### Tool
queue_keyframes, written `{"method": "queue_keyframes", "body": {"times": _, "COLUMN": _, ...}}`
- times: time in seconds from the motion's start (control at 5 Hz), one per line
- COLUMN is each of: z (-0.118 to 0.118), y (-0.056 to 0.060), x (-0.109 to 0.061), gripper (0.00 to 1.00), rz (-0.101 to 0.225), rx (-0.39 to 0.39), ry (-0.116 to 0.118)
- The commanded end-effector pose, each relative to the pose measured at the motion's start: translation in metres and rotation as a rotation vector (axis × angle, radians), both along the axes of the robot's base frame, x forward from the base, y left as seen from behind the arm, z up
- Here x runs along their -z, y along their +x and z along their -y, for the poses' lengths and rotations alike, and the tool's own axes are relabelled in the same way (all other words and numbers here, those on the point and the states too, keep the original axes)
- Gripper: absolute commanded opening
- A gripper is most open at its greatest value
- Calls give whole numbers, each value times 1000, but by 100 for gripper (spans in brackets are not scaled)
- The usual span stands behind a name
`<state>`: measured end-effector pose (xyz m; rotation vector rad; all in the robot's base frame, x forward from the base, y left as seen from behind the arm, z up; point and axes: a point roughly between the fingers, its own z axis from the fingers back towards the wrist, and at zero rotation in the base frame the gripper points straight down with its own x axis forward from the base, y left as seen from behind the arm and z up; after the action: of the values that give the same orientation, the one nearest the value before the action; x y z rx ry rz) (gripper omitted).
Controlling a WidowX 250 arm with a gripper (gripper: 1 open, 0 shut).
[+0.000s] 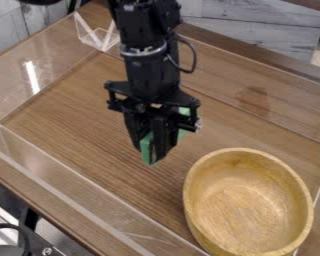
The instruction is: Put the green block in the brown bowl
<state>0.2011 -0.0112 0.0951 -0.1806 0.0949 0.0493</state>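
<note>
My black gripper [151, 150] points down over the wooden table, shut on the green block [149, 151]. The bright green bar hangs upright between the fingers, its lower end poking out just below the fingertips, clear of the tabletop. The brown bowl [303, 195], wide and shallow with a thick tan rim, sits at the lower right with nothing in it. The gripper hangs to the left of the bowl's rim and a little farther back, with a gap between them.
The wooden table [69, 100] has low clear plastic walls [43, 165] along its left and front edges. A grey-white panelled wall [290, 35] runs behind at the upper right. The arm's black cables [190, 55] loop beside its wrist.
</note>
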Motion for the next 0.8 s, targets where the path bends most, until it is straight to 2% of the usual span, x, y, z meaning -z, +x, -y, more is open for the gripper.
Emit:
{"method": "queue_keyframes", "body": {"times": 0.0, "z": -6, "y": 16, "x": -11, "gripper": 0, "rz": 76, "rx": 5, "ry": 3}}
{"method": "queue_keyframes", "body": {"times": 0.6, "z": -19, "y": 36, "x": -4, "gripper": 0, "rz": 114, "rx": 27, "ry": 8}}
